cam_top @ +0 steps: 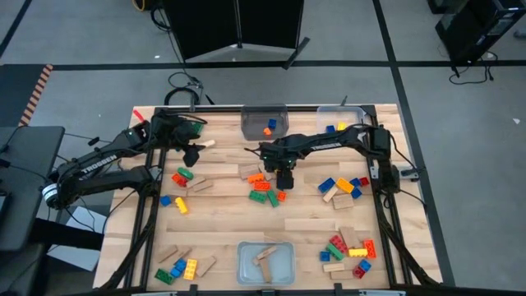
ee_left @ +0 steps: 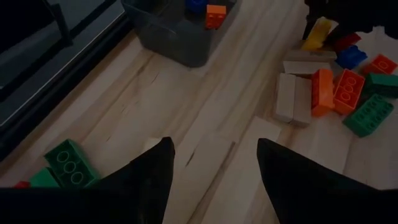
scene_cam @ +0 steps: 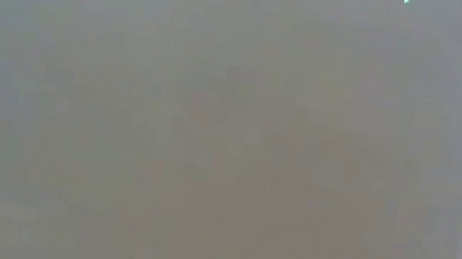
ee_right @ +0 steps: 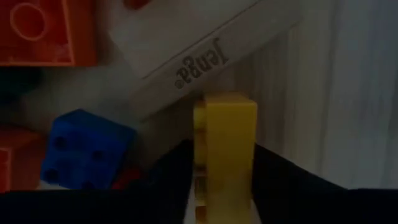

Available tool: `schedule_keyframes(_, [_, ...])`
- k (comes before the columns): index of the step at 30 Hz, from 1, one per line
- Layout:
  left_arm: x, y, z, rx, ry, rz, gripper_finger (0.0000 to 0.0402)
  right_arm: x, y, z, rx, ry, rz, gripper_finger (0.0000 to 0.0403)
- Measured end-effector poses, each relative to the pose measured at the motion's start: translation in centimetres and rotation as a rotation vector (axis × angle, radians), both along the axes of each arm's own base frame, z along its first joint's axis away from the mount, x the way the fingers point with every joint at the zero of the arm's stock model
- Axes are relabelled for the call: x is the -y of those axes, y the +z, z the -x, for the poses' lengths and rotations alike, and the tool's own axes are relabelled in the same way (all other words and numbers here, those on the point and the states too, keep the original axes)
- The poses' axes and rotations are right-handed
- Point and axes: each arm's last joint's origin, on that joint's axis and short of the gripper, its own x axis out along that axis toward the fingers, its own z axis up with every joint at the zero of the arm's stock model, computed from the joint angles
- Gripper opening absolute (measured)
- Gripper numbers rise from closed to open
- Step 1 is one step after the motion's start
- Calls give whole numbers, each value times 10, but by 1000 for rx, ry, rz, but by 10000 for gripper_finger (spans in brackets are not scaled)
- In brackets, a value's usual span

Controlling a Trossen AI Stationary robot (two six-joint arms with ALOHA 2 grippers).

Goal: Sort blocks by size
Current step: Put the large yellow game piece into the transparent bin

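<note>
Pickup step: the right gripper (ee_right: 221, 180), low over the central pile, grasps a yellow brick (ee_right: 225, 146) standing on edge between its fingers, just before a wooden block (ee_right: 186, 50) (stamped Jenga). Next: lift clear without dragging neighbours. Left gripper (ee_left: 214, 171) waits, released.

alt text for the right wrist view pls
The right tool closes around an upright yellow brick between its dark fingers. Just beyond lie a printed tan wooden block, a blue brick and an orange brick.

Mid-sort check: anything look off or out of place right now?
The low view is a blank haze, showing nothing. Otherwise nothing odd: the right pincer brackets a yellow brick on edge beside a wooden block.
</note>
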Motion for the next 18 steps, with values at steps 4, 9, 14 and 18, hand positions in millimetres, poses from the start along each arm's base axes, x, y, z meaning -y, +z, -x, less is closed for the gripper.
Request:
schedule_keyframes(4, [0, 0, 0, 1, 2, 2, 237, 0, 8, 3, 7, -2, 3, 106])
schedule_keyframes(9, [-2, 3, -2, 33, 4, -20, 237, 0, 26, 12, -12, -57, 29, 106])
schedule_keyframes(14, [-5, 9, -6, 101, 7, -70, 237, 11, 66, 25, 102, -148, 38, 106])
schedule_keyframes(18, [-7, 17, -10, 180, 8, -128, 237, 28, 105, 45, 229, -211, 63, 106])
